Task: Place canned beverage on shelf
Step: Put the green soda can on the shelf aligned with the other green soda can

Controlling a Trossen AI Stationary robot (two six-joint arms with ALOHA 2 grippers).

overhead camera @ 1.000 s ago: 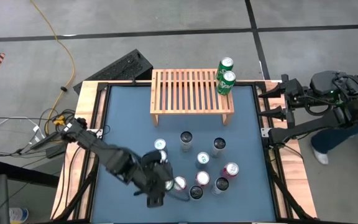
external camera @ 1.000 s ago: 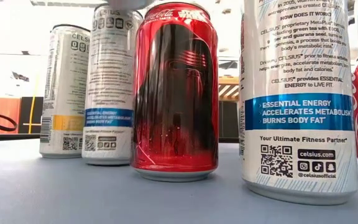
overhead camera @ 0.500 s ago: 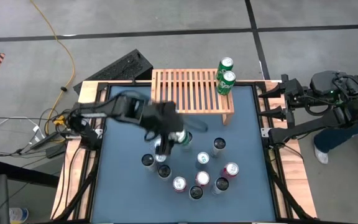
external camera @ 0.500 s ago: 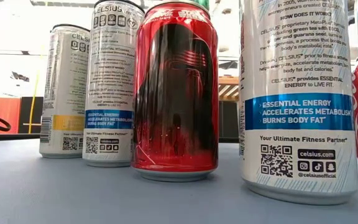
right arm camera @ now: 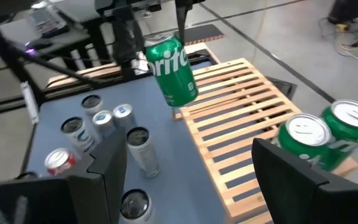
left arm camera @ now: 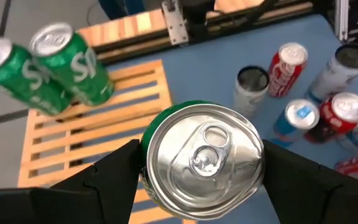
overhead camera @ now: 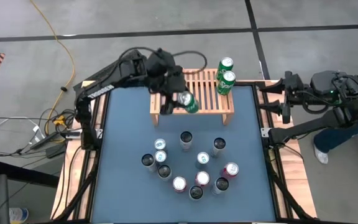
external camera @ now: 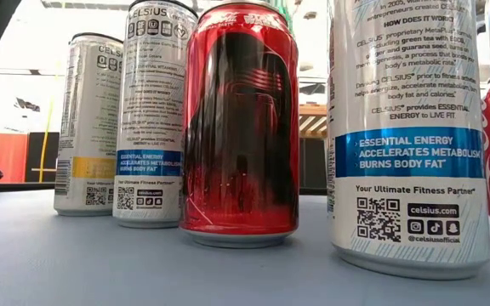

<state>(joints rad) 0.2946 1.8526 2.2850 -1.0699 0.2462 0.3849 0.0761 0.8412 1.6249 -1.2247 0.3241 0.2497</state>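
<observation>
Green soda can (overhead camera: 188, 102) tilted in the left gripper's (overhead camera: 178, 99) closed grip hangs over the slatted wooden shelf (overhead camera: 197, 93), its long axis off vertical, two green cans (overhead camera: 226, 74) at the far corner; right gripper (overhead camera: 286, 99) waits open, empty

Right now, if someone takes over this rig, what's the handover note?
Left gripper: shut on a green can, held tilted in the air above the front part of the shelf, not set down yet.
Right gripper: open, empty, parked at the table's right edge beside the shelf.
Done: two green cans stand on the shelf's right end.
Left: set the held can upright on the slats, then move the cans on the table, about eleven of them standing in a cluster in front of the shelf.
</observation>
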